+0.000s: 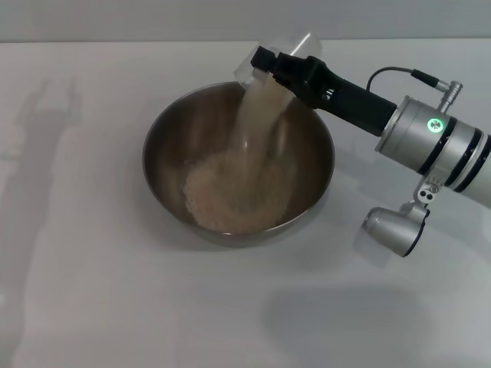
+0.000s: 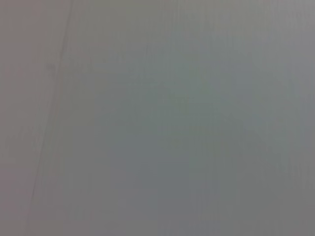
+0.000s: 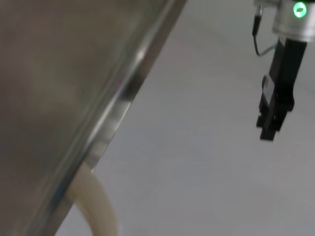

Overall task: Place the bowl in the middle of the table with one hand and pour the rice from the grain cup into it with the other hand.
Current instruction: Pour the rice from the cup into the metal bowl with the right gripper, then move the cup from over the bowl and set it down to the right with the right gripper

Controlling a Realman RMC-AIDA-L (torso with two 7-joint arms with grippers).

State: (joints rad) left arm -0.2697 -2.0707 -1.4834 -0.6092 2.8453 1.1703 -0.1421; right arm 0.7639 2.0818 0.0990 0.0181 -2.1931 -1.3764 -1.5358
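The bowl (image 1: 238,162) sits on the surface (image 1: 92,307) near its middle. The rice (image 1: 234,195) lies heaped in the bowl's bottom, toward 6 o'clock, with a stream of grains falling onto it from the grain cup (image 1: 278,60). That cup is tipped above the bowl's rim at about 1 o'clock, held by the right hand (image 1: 270,63), whose arm reaches in from 3 o'clock. The left hand (image 3: 271,125) hangs above the surface, well apart from the bowl.

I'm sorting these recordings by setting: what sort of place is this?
Probably a robot test bench, not a kitchen: a bare white table, just one steel mixing bowl, and the right gripper pouring rice from a grain cup.
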